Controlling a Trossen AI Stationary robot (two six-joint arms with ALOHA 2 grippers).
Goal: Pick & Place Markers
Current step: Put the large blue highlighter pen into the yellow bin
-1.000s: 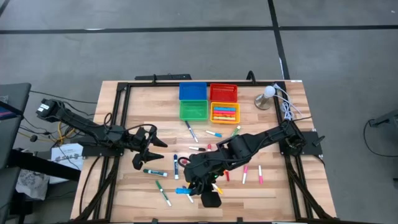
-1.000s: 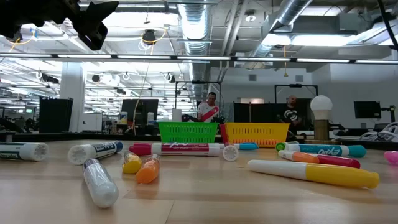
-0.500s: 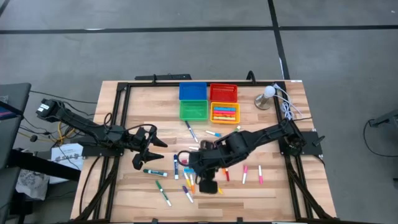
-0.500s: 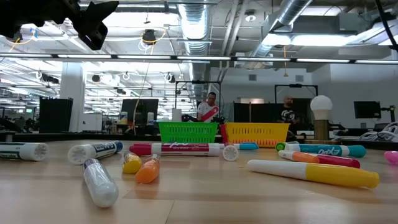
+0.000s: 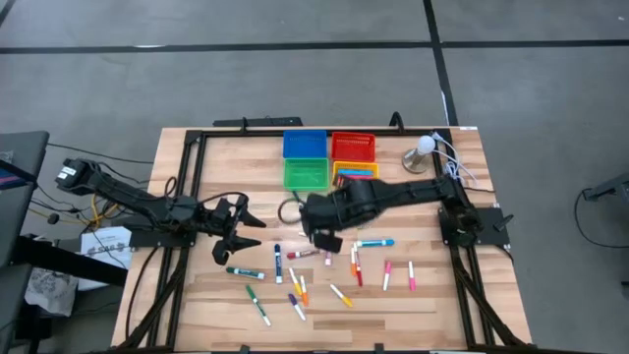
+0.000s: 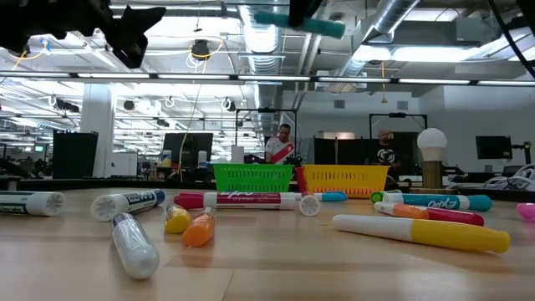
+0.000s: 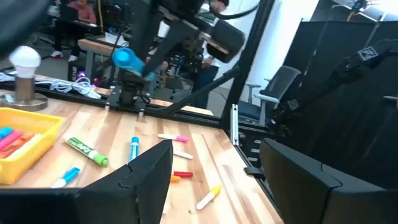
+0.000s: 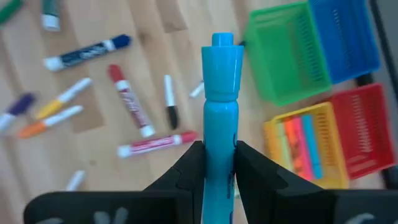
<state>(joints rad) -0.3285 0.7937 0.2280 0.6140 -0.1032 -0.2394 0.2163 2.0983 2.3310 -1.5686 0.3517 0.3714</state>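
Markers: a bright light-blue plastic marker (image 8: 221,99) sits clamped between the two dark fingers of the right gripper (image 8: 214,163), its long axis running straight out past the fingertips, capped end leading. In the right wrist view that end points over the gap between the scattered markers and the four square mesh bins: green bin (image 8: 285,55), blue bin (image 8: 345,36), red bin (image 8: 360,127) and yellow bin (image 8: 301,146), the last already holding several coloured markers. From above, the right gripper (image 5: 324,236) hangs over mid-table, just in front of the green bin (image 5: 306,174), but the held marker is hidden there under the dark arm. In the low view only its pale blue barrel (image 6: 299,22) shows near the ceiling line, lying roughly level.

Loose markers (image 5: 295,287) litter the front half of the wooden table (image 5: 432,295), while a few more lie between them and the bins, and bare wood lies along the right front corner. The bins stand together at the far edge, beside a white-bulbed lamp (image 5: 424,147).

The left gripper (image 5: 243,222) waits over the table's left side, fingers spread wide and empty, well apart from the right one.
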